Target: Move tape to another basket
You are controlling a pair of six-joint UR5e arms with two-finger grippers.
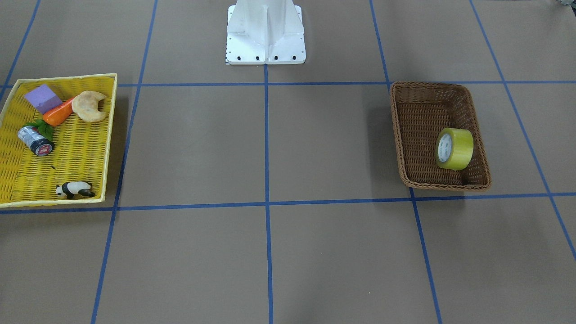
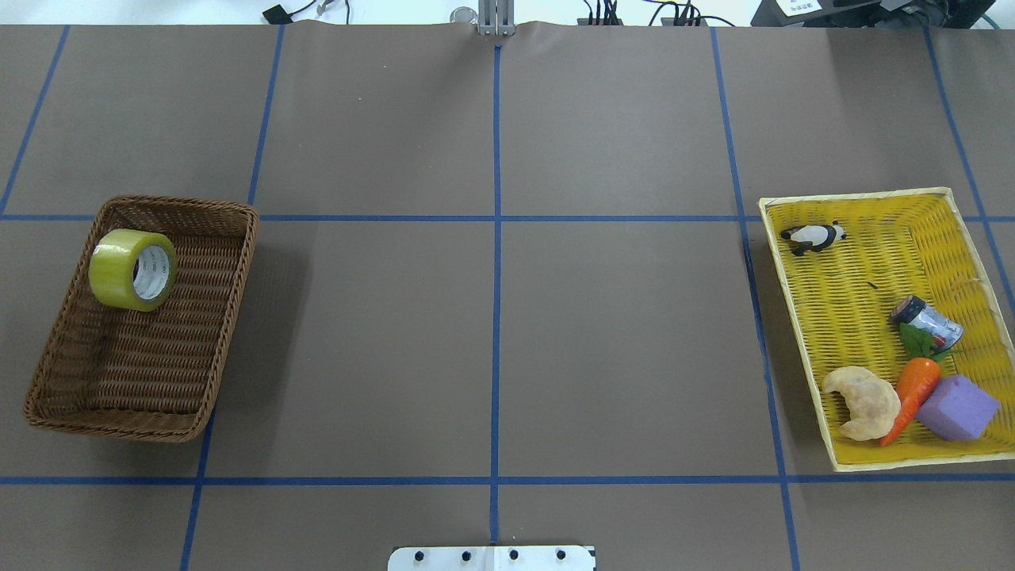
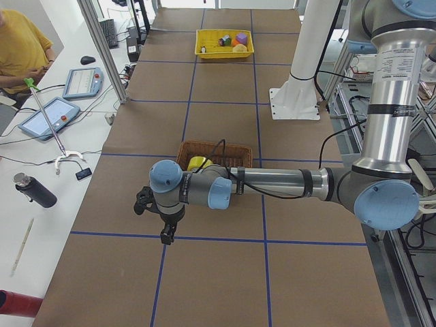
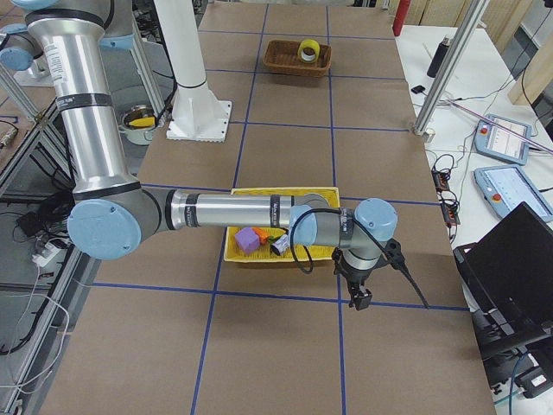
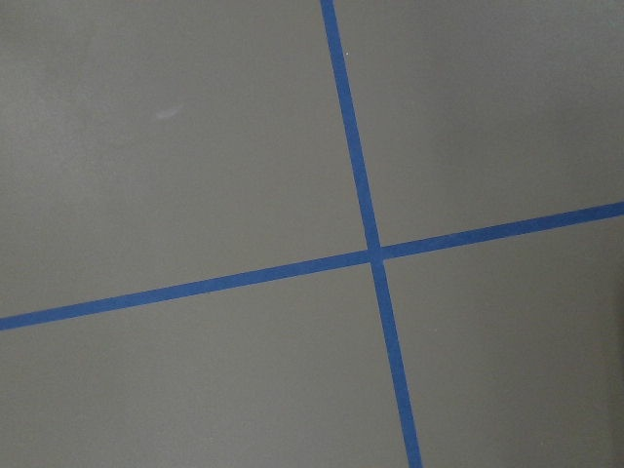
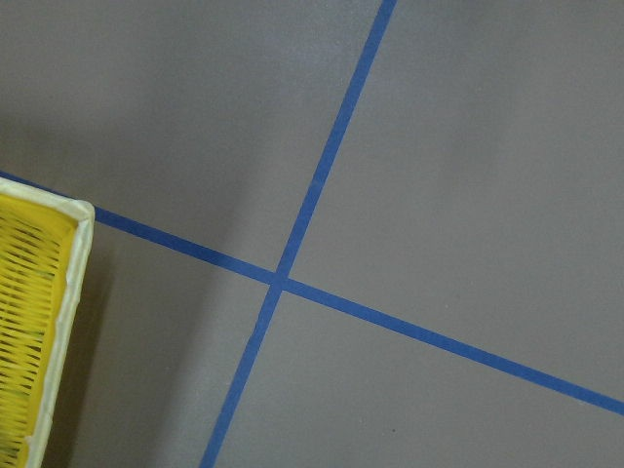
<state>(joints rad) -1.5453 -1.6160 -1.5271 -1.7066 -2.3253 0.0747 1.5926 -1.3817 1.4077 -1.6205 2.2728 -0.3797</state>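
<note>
**Q:** What lies closest to the robot's white base (image 2: pixel 492 557)?

**A:** Brown desk (image 2: pixel 618 349), ruled into large squares by blue lines (image 2: pixel 496 317).

**Q:** And further out, on the base's left?

**A:** A rectangular brown wicker basket (image 2: pixel 151 357) with sloping sides. The tape (image 2: pixel 131 270) is inside it. It is a yellow-green roll with a white core, standing on its edge. It sits in the basket corner farthest from the base, close against the outer side wall.

**Q:** What is on the base's right?

**A:** A bright yellow woven basket (image 2: pixel 840 317), about as far from the base as the brown one. At the end nearest the base, a toy carrot (image 2: pixel 912 396) lies between a croissant (image 2: pixel 863 403) and a purple block (image 2: pixel 958 408). Just past the carrot's green leaves, a small silver can (image 2: pixel 926 323) lies on its side. A panda figurine (image 2: pixel 813 236) stands alone at the far end.

**Q:** Where are the hands?

**A:** Both are farther from the base than the baskets. The left hand (image 3: pixel 166 236) hangs over the desk beyond the brown basket, above a crossing of blue lines. The right hand (image 4: pixel 361 301) hangs beyond the yellow basket, pointing down. Each appears only in a side view, so I cannot tell whether its fingers are spread or closed.
</note>
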